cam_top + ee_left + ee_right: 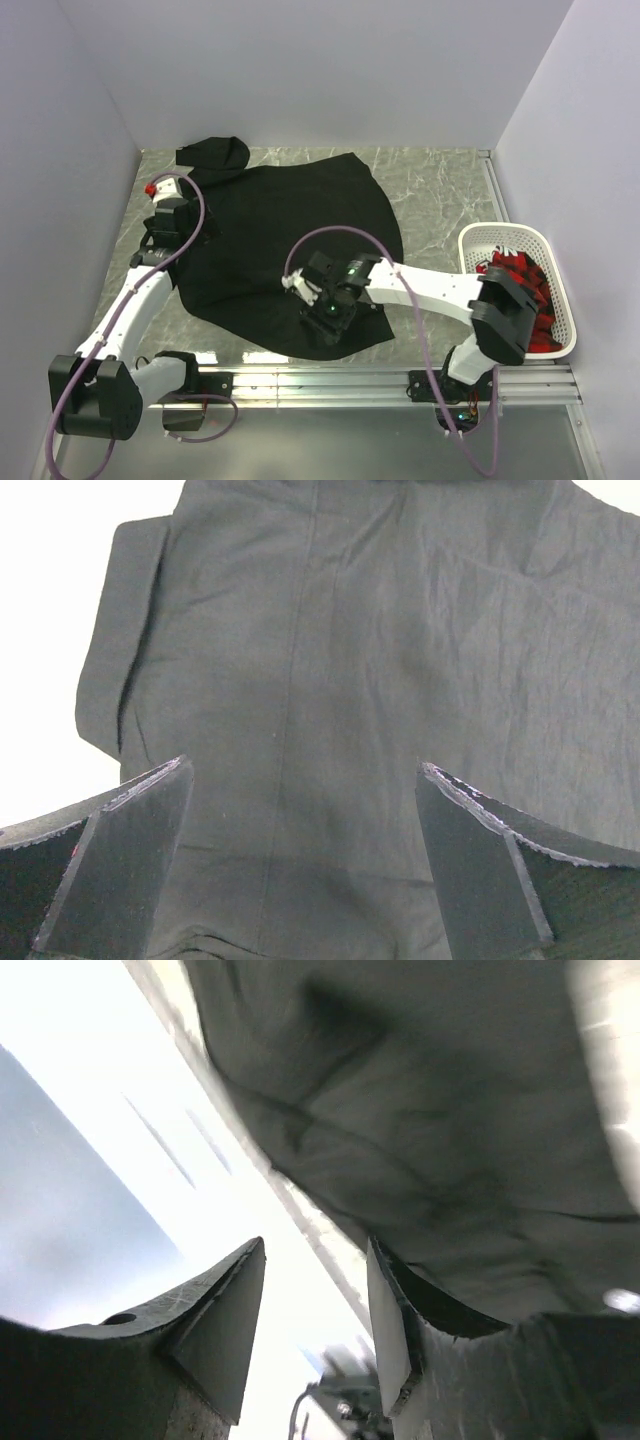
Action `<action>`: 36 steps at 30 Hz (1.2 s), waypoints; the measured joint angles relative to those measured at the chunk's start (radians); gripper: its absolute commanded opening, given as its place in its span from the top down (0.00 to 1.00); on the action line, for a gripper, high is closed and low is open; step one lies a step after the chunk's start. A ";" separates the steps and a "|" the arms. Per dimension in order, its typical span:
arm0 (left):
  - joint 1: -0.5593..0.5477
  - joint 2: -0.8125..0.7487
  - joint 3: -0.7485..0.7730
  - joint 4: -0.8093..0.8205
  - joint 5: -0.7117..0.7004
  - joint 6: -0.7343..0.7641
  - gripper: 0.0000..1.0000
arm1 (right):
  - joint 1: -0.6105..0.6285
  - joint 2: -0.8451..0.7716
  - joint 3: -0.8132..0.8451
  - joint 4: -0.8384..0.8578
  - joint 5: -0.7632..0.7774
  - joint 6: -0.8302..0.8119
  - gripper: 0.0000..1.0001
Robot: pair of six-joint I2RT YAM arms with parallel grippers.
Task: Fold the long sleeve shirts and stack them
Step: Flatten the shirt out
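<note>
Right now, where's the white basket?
Top view, far right: the white basket, red cloth inside, sits beside the right arm, clear of the black shirt.

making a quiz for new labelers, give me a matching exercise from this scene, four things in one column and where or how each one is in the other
Things
1. shirt
2. basket
3. red cloth
4. left gripper

Descriptions
a. open, just above black fabric
b. white, at the right edge of the table
c. black, spread over the middle of the table
d. piled inside the basket

Pairs: 1-c, 2-b, 3-d, 4-a
</note>
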 measured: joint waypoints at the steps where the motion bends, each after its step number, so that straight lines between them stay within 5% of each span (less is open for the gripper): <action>1: 0.000 0.003 0.000 -0.003 0.002 -0.001 0.01 | -0.009 -0.023 0.009 0.013 0.023 0.009 0.47; 7: 0.000 0.031 0.000 -0.026 0.013 -0.004 0.01 | -0.045 -0.034 0.127 0.137 0.098 0.047 0.47; 19: 0.000 0.008 0.000 -0.034 -0.023 -0.008 0.01 | -0.006 0.267 0.309 0.367 0.071 0.047 0.47; 36: 0.000 -0.029 0.000 -0.034 -0.076 -0.023 0.01 | 0.003 0.500 0.427 0.277 -0.073 -0.029 0.53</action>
